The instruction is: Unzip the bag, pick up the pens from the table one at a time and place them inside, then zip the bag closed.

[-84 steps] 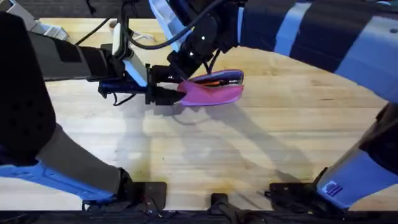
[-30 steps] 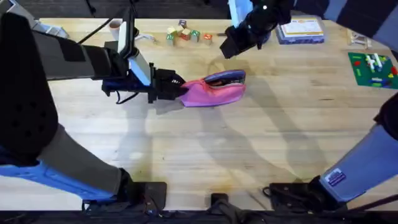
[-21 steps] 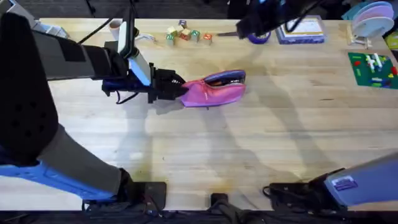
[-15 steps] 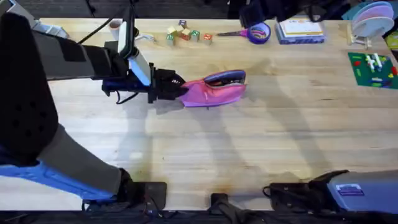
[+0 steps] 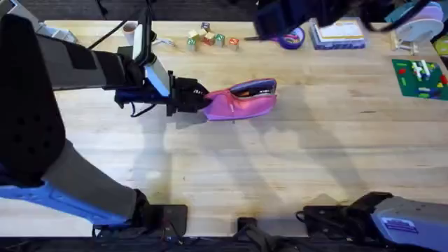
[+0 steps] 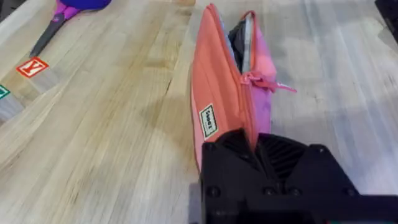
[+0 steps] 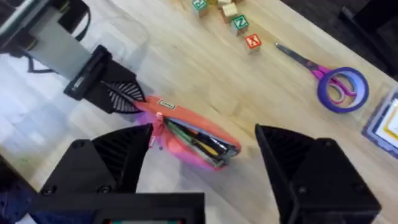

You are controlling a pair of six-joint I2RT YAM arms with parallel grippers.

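The pink bag (image 5: pixel 241 103) lies on the table (image 5: pixel 280 161) near the centre, its zipper open along most of the top. My left gripper (image 5: pixel 198 97) is shut on the bag's left end, seen close in the left wrist view (image 6: pixel 247 139) where the bag (image 6: pixel 217 87) stretches away with its zipper pull (image 6: pixel 259 80) near the fingers. Several pens (image 7: pixel 200 142) lie inside the open bag (image 7: pixel 186 146). My right gripper (image 7: pixel 205 134) hangs open and empty high above it, a dark blur at the far edge in the overhead view (image 5: pixel 276 19).
Purple-handled scissors (image 5: pixel 290 38) and several small letter blocks (image 5: pixel 208 38) lie along the table's far edge. A book (image 5: pixel 341 33), stacked plates (image 5: pixel 420 19) and a green board (image 5: pixel 420 77) sit at the far right. A cup (image 5: pixel 130 29) stands at the far left.
My right arm has lifted off the bag and drawn back toward the far right, uncovering the scissors and blocks. The left gripper and bag have stayed put.
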